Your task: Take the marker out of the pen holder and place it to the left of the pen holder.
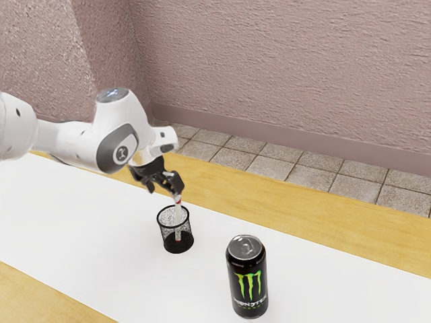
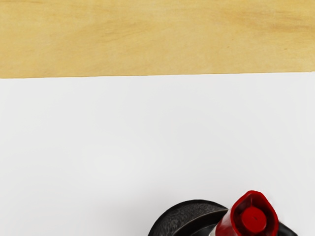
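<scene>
My gripper (image 1: 164, 189) is just above the pen holder, its black fingers apart with a gap between them. The black mesh pen holder (image 1: 178, 245) stands upright on the white surface. Inside it is the white marker (image 1: 178, 217), nearly upright, its upper end sticking out above the rim close to the fingertip on the exterior view's right. From the wrist view, the marker's red end (image 2: 253, 220) points up toward the hand, over part of the holder's dark rim (image 2: 189, 208). Nothing is held between the two fingers.
A black Monster can (image 1: 248, 279) stands upright beside the holder, toward the exterior view's right and nearer that camera. The white surface (image 1: 87, 215) has wooden table (image 1: 303, 208) along its edges. A textured wall rises behind the tiled floor.
</scene>
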Robot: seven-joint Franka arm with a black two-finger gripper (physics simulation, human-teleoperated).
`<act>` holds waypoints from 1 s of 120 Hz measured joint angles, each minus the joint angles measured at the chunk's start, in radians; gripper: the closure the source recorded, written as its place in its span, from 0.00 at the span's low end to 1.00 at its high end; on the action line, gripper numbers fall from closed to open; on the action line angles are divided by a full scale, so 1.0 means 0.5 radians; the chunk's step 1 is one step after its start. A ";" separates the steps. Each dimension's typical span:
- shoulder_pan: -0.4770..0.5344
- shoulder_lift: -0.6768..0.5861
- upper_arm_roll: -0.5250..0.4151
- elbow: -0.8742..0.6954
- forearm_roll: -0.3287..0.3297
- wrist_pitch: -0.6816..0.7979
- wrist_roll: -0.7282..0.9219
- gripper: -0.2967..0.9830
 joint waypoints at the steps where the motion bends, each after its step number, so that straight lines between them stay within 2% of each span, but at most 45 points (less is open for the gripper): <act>1: -0.006 0.002 -0.001 0.001 0.000 0.000 0.000 0.27; 32: -0.030 0.096 -0.008 0.083 -0.007 0.008 0.003 0.29; 50: -0.022 0.115 -0.007 0.096 -0.058 0.009 0.005 0.46; 62: -0.037 0.128 -0.006 0.118 -0.070 0.010 0.006 0.54; 120: -0.020 0.124 -0.037 0.090 -0.132 0.056 0.006 0.72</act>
